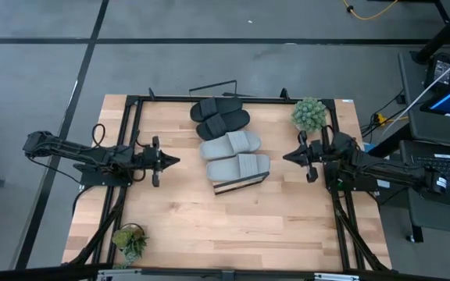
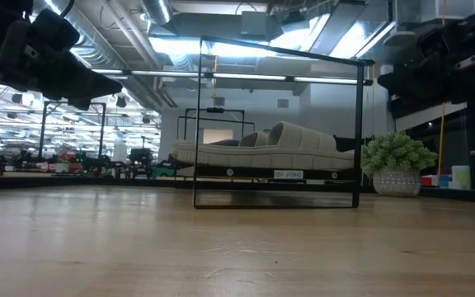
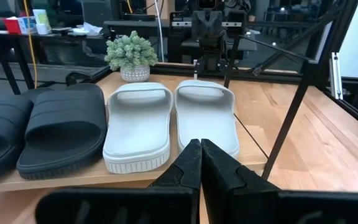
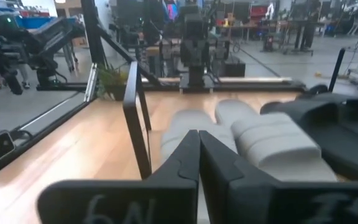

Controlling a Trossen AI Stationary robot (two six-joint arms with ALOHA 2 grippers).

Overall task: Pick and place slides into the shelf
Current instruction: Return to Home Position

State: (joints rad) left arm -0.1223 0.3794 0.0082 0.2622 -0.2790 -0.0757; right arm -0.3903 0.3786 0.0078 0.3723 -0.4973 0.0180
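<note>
Left gripper [image 3: 200, 144] clenched, empty, at the left side of the table [image 1: 209, 226]. Just beyond, four slides [image 3: 138, 121] lie side by side on the shelf [image 3: 73, 182], two grey, two black. Farther, right gripper [image 1: 287, 157] clenched, empty, near potted plant [image 1: 309, 114].

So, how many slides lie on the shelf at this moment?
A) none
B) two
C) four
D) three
C: two black slides and two grey slides lie side by side in one row on the shelf.
</note>
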